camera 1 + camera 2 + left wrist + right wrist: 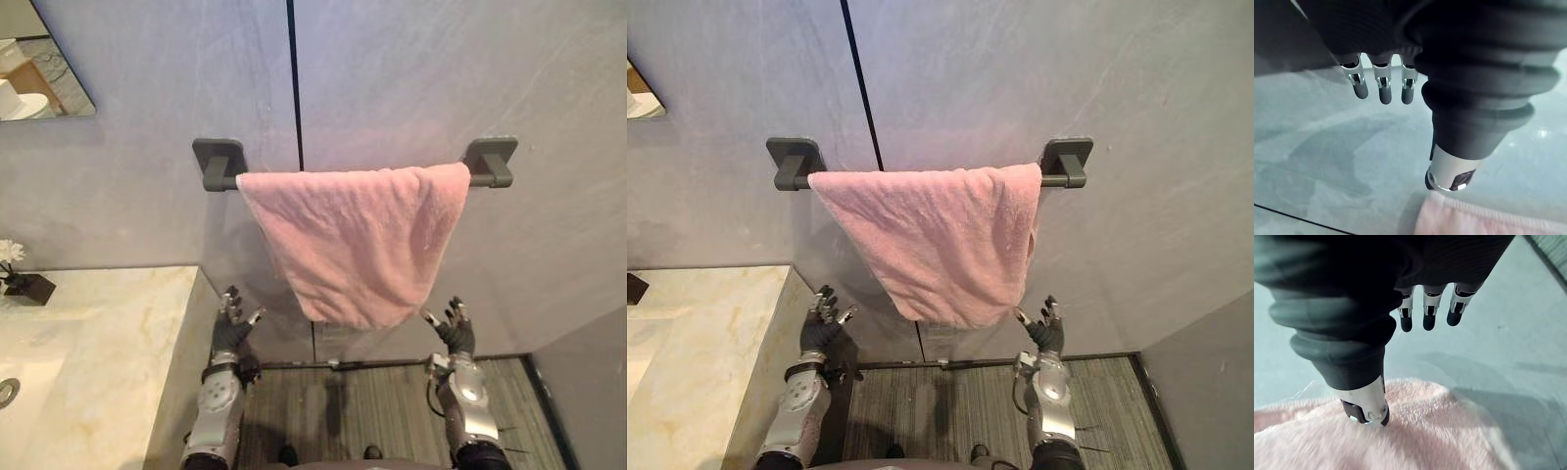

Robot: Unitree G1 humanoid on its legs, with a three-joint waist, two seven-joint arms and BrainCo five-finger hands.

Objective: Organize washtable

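A pink towel (358, 240) hangs folded over a dark grey wall rail (490, 164), its lower edge slanting down to the right. My left hand (231, 326) is raised below the towel's left side with straight fingers, apart from the cloth. On the other side, my right hand (455, 331) is held up below the towel's right corner, open and empty. The left wrist view has the towel's hem (1484, 220) past the thumb (1449, 177). The right wrist view has the towel (1415, 435) just beyond the thumb (1367, 410), and the fingers (1426, 316) are straight.
A marble washtable (98, 343) stands at the left with a small flower pot (24, 284) and a sink drain (6, 392). A mirror corner (39, 69) hangs at the upper left. Grey tiled wall (411, 78) lies ahead, striped floor (353, 411) below.
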